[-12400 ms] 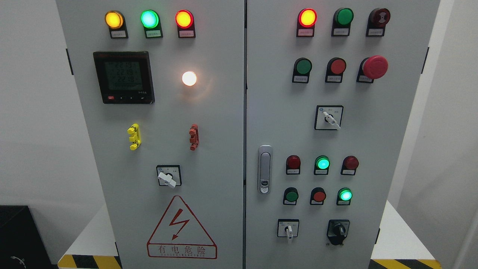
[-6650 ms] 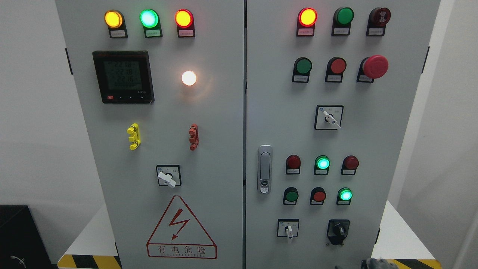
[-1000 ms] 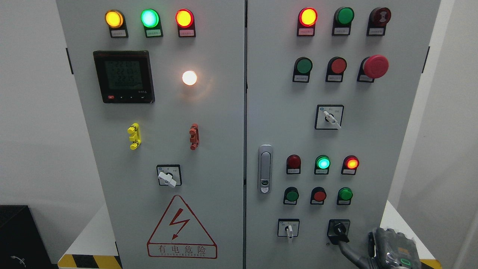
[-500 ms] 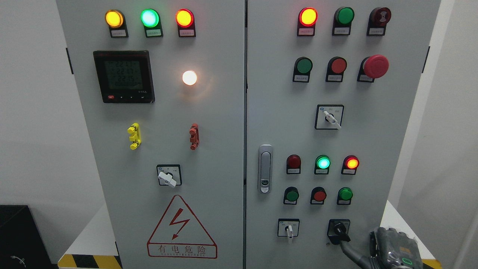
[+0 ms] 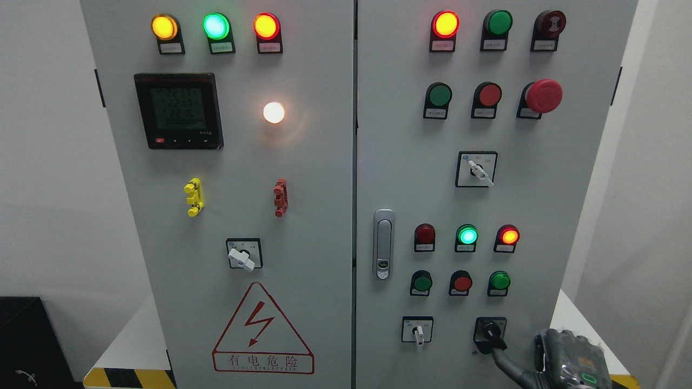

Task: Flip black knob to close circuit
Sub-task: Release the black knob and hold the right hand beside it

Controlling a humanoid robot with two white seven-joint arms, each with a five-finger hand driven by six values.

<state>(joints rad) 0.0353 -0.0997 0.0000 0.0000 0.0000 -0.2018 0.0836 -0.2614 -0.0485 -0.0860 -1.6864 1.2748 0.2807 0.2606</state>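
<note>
Reaching: your right robot hand (image 5: 562, 359) comes up from the lower right corner, one grey finger (image 5: 505, 359) stretched up and left so its tip meets the black knob (image 5: 491, 333).
Knob: it sits at the bottom right of the cabinet's right door (image 5: 530, 205), lowest control in its column, its handle tilted toward the lower right.
Hand state: you have a single extended finger touching the knob's lower edge; the other fingers are bunched by the palm, and you cannot tell whether they curl tight or hang loose.
Why so held: a small rotary handle gives little to wrap, so a fingertip pushing on its edge looks like the chosen way to turn it.
Lamps: above the knob, a red lamp (image 5: 508, 236) and a green lamp (image 5: 467, 235) glow; the green button (image 5: 500, 281) just over the knob is dark.
Judgement: the red lamp suggests the circuit has answered, though you should confirm the handle's seat.
Left robot hand: out of sight.
Neighbour: the white selector (image 5: 417, 330) stands beside the knob, apart from your finger.
</note>
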